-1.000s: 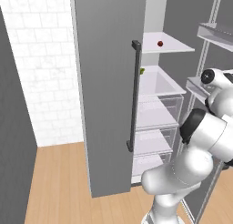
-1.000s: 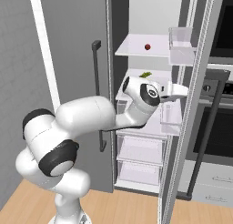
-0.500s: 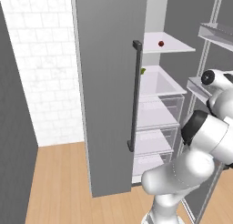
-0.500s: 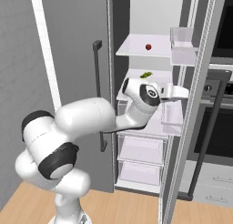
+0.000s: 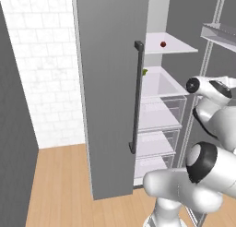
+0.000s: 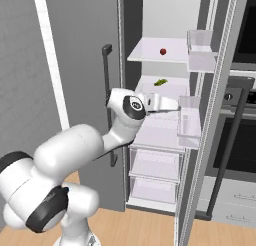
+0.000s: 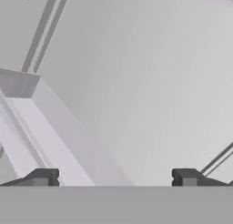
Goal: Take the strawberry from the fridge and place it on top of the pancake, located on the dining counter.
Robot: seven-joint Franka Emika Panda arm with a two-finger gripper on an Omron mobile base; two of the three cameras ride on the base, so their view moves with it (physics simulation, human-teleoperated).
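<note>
The strawberry [image 5: 162,44] [image 6: 163,51], a small dark red berry, lies on the top white shelf of the open fridge [image 5: 110,92] [image 6: 150,20]. My gripper [image 6: 176,104] [image 7: 114,177] hangs in front of the fridge opening, one shelf level below the berry and to its right, close to a clear door bin. Its jaws stand wide open with nothing between them. The hand view looks at the open door's grey inner side and clear bins. The pancake and the dining counter are out of view.
A small green item [image 5: 144,72] [image 6: 160,82] rests on the shelf under the strawberry. Clear drawers [image 6: 155,165] fill the lower fridge. The right door [image 6: 220,90] swings out with clear bins [image 6: 200,57]. A dark oven [image 6: 240,140] is behind it.
My wrist and hand have shifted a little to the left, in front of the fridge opening. The jaws have stayed open, and the strawberry has not moved.
</note>
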